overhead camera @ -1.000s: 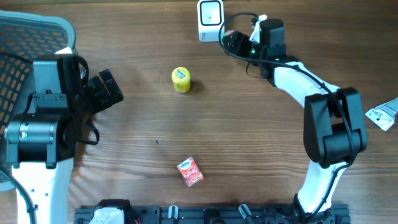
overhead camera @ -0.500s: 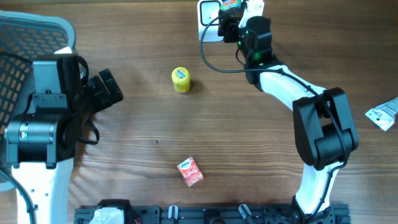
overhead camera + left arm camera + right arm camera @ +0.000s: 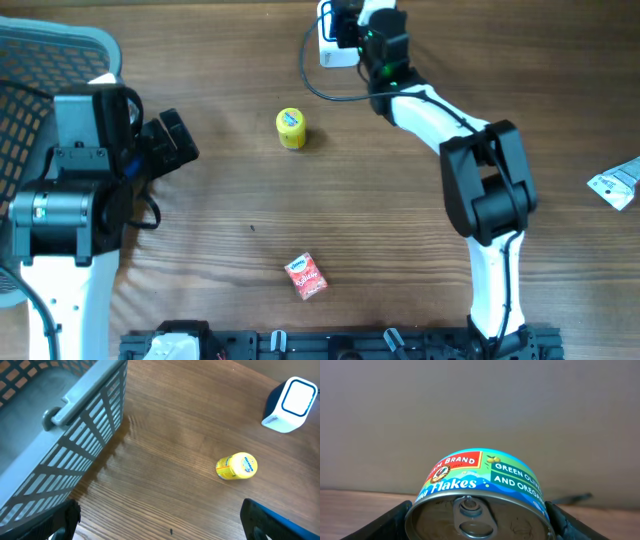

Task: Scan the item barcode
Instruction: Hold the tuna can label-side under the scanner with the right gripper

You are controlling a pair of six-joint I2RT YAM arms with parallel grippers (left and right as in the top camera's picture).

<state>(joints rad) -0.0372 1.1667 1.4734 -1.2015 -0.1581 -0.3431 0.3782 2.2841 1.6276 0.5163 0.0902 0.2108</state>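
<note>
At the far edge of the surface [image 3: 400, 220] | right tool [image 3: 480, 522] clamped on a tuna can [image 3: 479, 482], pull-tab lid toward its camera | white scanner [image 3: 327, 48] just beside it | left tool [image 3: 172, 142] jaws wide apart, empty, near a basket [image 3: 75, 405] | yellow jar [image 3: 291, 128] mid-surface

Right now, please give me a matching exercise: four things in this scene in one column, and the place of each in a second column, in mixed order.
Things
1. can
2. yellow jar
3. red packet
4. basket

Places
A. at the left side of the table
B. held in the right gripper
C. near the table edge where the arms stand
D. lying alone around the middle of the table

Pairs: 1-B, 2-D, 3-C, 4-A.
</note>
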